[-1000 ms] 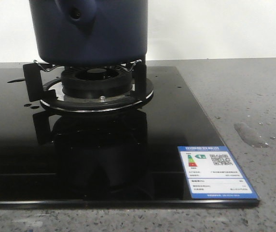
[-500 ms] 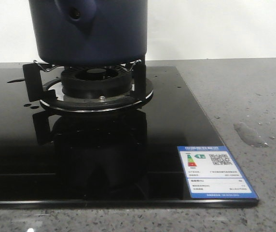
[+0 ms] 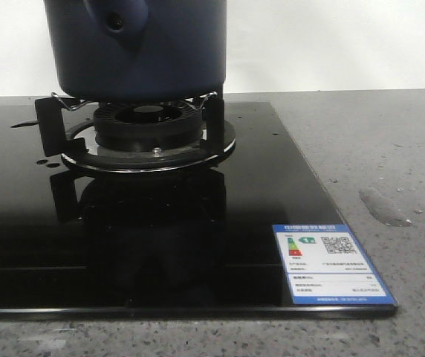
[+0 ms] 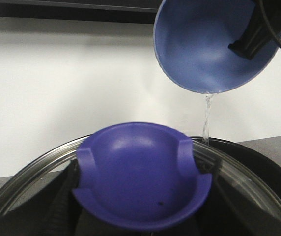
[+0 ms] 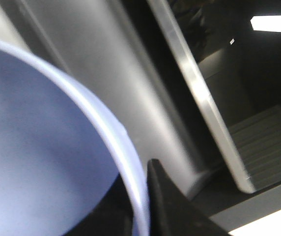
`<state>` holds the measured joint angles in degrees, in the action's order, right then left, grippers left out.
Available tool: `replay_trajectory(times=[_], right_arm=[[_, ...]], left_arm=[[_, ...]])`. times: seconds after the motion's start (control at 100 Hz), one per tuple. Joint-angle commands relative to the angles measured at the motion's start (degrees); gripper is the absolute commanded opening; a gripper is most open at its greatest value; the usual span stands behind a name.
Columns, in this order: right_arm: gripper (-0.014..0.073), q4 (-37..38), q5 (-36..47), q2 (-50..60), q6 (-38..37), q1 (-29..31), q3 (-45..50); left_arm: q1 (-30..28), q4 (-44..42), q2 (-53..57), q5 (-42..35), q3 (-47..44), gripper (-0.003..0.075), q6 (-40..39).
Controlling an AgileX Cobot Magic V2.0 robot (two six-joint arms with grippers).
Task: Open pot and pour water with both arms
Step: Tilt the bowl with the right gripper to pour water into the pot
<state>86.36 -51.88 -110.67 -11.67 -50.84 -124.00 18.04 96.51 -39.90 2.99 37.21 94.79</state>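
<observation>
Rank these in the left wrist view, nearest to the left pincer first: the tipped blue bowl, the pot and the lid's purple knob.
1. The purple knob of the glass lid, right at the left pincer.
2. The pot, its rim just beyond the lid.
3. The blue bowl, held high, farthest.

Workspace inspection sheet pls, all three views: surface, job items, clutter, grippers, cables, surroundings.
Surface: black glass hob set in a grey speckled counter; a small puddle on the counter to the right, drops on the glass at left.
Job's things: pot sits on the burner stand; its glass lid is lifted off; water streams from a tilted blue bowl into the pot.
Clutter: energy label sticker on the hob corner.
Grippers: right gripper finger clamps the bowl rim; left gripper's jaws hold the lid's purple knob.
Cables: one black cable beside the bowl.
Surroundings: plain white wall.
</observation>
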Motion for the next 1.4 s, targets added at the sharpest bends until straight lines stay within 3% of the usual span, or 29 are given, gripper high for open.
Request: replay_trajectory(times=[0.0,0.2,0.32,0.54,0.74,0.9,1.02,1.07,1.14,1.39], right_arm=[[-0.0060,6.10,1.36,3.27,0.12,-0.55,-1.97],[-0.0060,6.19,1.11,3.27,0.12,-0.80,-1.97],[-0.0060,2.58,-1.12,3.27,-0.12,-0.80,-1.97],[-0.0061,-17.81,-12.42,3.27,-3.60,1.14,-1.97],[-0.0062,-36.67,-15.34,4.42,-5.23,5.85,-4.81],[-0.0062,-51.34,-22.56,5.82,-5.07,12.49,-11.68],[-0.0062,-67.70,-23.60,8.89,-3.14,20.35,-13.12],[-0.0062,-75.57,-23.60,10.41,-2.53,24.61,-12.37],[-0.0062,-80.87,-23.60,12.87,-1.78,29.07,-9.93],[-0.0062,-81.93,-23.60,27.39,-0.02,37.53,14.82]], left_arm=[[0.56,0.61,0.45,0.58,2.07,0.0242,-0.28],[0.86,0.61,0.45,0.36,2.07,0.0242,-0.28],[1.80,0.47,0.45,-0.56,2.07,0.0242,-0.28],[1.84,0.47,0.45,-0.69,2.07,0.0242,-0.28],[3.46,0.22,0.45,-0.69,2.19,0.0242,-0.28],[4.52,-1.76,0.45,-0.34,2.29,0.0242,-0.28],[4.52,-1.76,0.34,0.80,3.29,0.0242,-0.28],[4.52,-1.76,-0.06,1.74,3.91,0.0242,-0.28],[4.68,-1.76,-0.59,3.67,5.14,0.0242,-0.28],[9.42,-1.91,-5.82,4.51,10.28,0.0242,1.70]])
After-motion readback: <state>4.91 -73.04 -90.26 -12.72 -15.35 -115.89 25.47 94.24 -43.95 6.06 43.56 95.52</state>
